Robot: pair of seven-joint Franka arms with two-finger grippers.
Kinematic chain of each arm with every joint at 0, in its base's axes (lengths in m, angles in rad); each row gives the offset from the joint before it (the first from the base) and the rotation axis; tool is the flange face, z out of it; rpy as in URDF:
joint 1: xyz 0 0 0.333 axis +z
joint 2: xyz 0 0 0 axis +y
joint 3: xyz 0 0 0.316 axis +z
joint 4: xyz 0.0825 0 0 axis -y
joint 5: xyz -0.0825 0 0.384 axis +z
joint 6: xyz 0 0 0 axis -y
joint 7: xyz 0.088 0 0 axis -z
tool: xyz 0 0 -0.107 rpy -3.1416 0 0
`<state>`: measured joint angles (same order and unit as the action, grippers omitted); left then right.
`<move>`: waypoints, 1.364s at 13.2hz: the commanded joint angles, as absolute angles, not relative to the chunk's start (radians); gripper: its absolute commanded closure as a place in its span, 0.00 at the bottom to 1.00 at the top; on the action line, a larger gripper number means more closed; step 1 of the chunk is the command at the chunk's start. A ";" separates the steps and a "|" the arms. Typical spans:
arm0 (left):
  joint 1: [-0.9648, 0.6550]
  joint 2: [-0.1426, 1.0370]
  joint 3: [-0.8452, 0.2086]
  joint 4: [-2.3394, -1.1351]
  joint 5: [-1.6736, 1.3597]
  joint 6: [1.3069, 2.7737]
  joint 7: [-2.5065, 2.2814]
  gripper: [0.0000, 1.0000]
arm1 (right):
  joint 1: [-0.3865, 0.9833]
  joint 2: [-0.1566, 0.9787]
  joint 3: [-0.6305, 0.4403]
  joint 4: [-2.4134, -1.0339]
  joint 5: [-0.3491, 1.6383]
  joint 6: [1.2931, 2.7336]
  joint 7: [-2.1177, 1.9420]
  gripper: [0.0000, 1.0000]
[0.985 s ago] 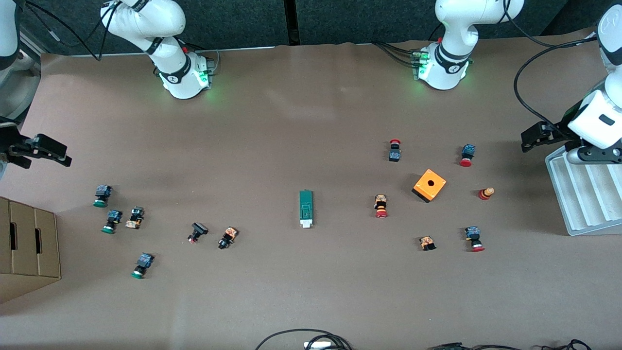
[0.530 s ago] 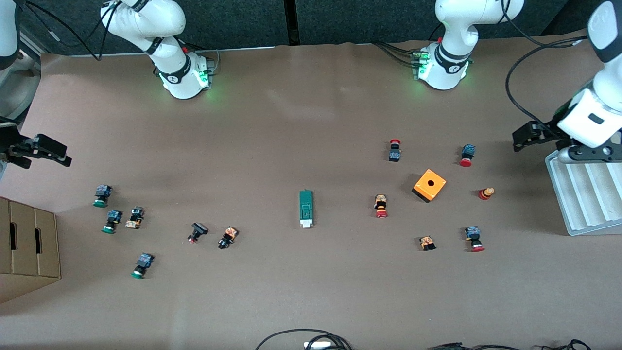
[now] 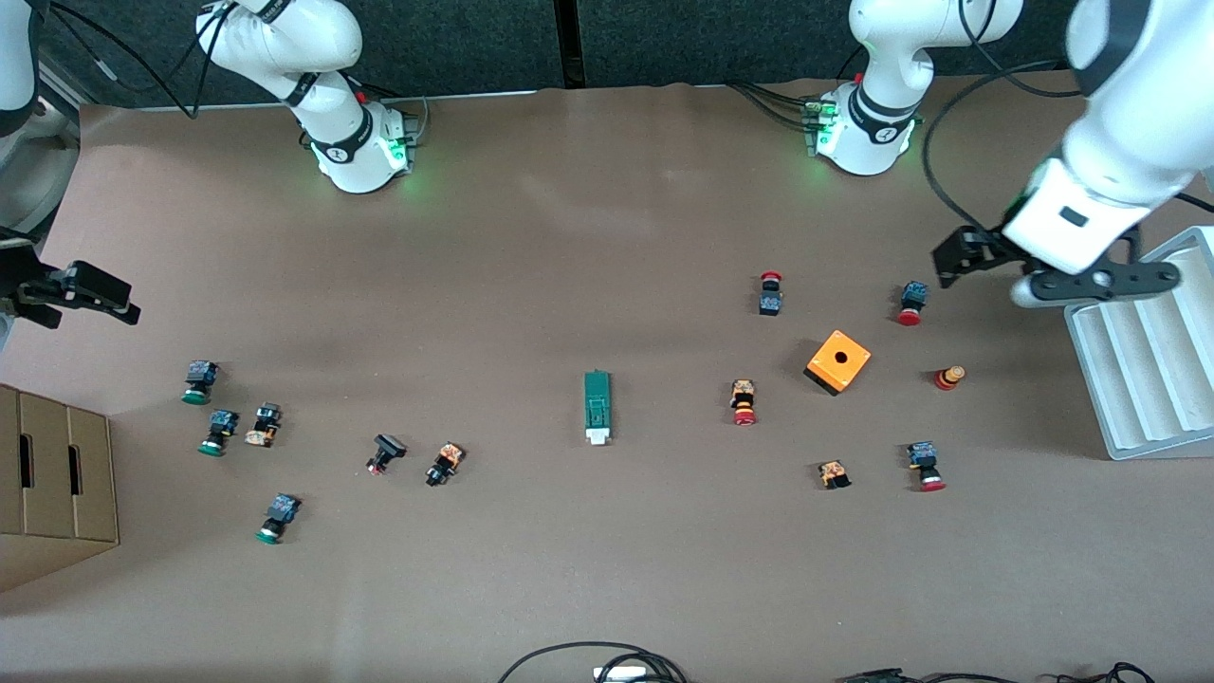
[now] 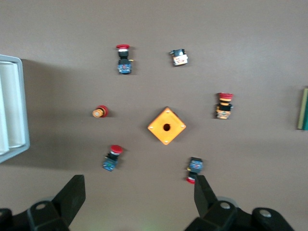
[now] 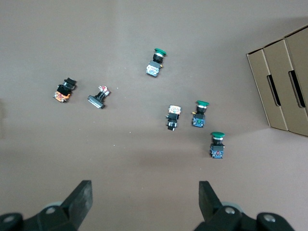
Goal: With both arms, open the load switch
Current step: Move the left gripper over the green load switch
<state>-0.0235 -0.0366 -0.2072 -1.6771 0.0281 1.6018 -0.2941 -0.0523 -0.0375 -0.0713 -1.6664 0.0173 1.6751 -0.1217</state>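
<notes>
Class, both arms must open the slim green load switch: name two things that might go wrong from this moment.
The open left gripper is over small red-capped push buttons and an orange cube with a hole; it might knock them. The slim dark green load switch lies loose and may slide. The open right gripper waits.

The load switch (image 3: 597, 407) lies mid-table. The cube (image 3: 838, 360) and several push buttons (image 3: 744, 402) lie toward the left arm's end, the cardboard box (image 3: 52, 484) at the right arm's end.
</notes>
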 commanded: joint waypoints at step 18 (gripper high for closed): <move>-0.194 0.204 -0.607 -1.640 0.259 1.960 -1.180 0.00 | -0.051 -0.035 -0.075 -1.655 0.005 1.663 -0.120 0.00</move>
<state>-0.1244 0.1612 -0.6065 -1.6693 0.1759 1.9612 -1.0670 -0.0523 -0.0375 -0.0714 -1.6664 0.0173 1.6746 -0.1217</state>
